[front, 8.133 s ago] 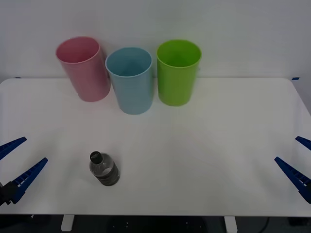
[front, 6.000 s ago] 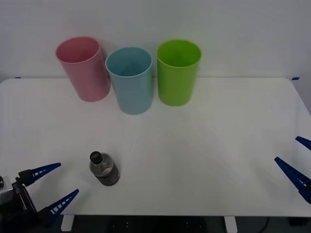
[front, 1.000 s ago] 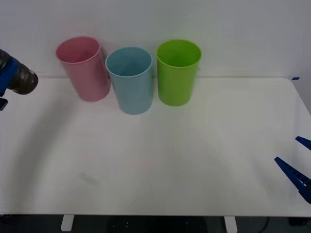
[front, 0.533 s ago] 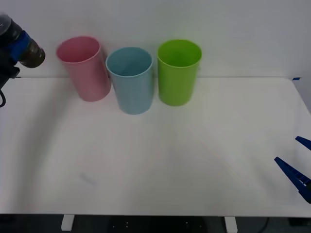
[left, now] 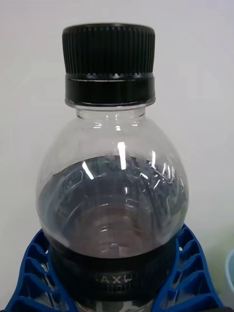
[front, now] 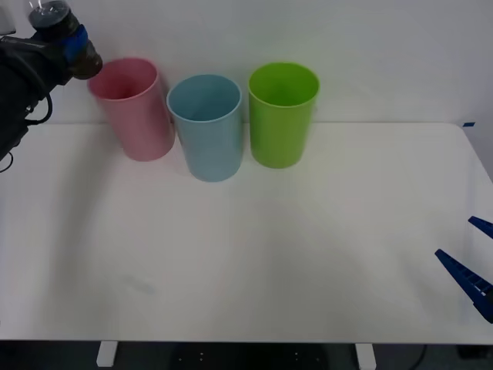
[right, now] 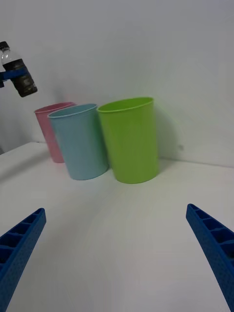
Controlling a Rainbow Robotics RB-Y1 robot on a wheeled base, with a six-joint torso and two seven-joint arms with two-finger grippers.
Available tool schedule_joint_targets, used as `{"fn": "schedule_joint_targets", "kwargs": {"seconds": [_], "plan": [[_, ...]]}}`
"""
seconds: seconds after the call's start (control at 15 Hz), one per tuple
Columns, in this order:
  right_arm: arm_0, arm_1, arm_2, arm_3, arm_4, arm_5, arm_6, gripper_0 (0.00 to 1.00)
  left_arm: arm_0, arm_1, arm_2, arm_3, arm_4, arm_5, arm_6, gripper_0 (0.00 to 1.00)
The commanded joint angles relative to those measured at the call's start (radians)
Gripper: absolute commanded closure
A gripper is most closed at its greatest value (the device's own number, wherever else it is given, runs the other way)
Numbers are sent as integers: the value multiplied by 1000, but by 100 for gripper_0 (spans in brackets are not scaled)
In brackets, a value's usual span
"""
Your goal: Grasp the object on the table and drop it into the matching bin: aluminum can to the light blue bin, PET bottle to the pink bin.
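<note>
The left gripper (front: 71, 45) is raised at the far left, beside and above the rim of the pink bin (front: 135, 112); its blue fingers (left: 41, 273) pinch the bottle (left: 113, 195) low on the body, cap up and slightly tilted. The bottle is therefore airborne, clear of the table (front: 308, 254), not yet over the pink bin's mouth.

Handling judgement: the bottle looks light and thin-walled; the body is probably compliant, so excess squeeze may dent it; the smooth plastic is likely slippery, but the ribbed fingers wrap both sides of the label band, which is the stiffest and widest hold; the cap and neck are too narrow for a stable grasp.

The light blue bin (front: 206, 127) stands just beside the pink bin and is the wrong target; release should occur only once centred over the pink rim.

The right gripper (front: 471, 266) waits at the near right table edge, fingers spread wide.
</note>
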Motion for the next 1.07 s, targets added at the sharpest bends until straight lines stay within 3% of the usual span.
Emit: {"fn": "schedule_joint_targets", "kwargs": {"seconds": [0.07,0.4,0.93,1.0,1.07], "plan": [[0,0,0,0,0,0,0,0,-99,0,-11,120,-61,3,-6,100],[0,0,0,0,0,0,0,0,-228,-11,-23,269,-150,23,-15,100],[0,0,0,0,0,0,0,0,-260,-57,-28,283,-204,61,-15,99],[0,0,0,0,0,0,0,0,-260,-57,-28,283,-202,61,-15,93],[0,0,0,0,0,0,0,0,-260,-57,-29,283,-196,61,-15,75]]}}
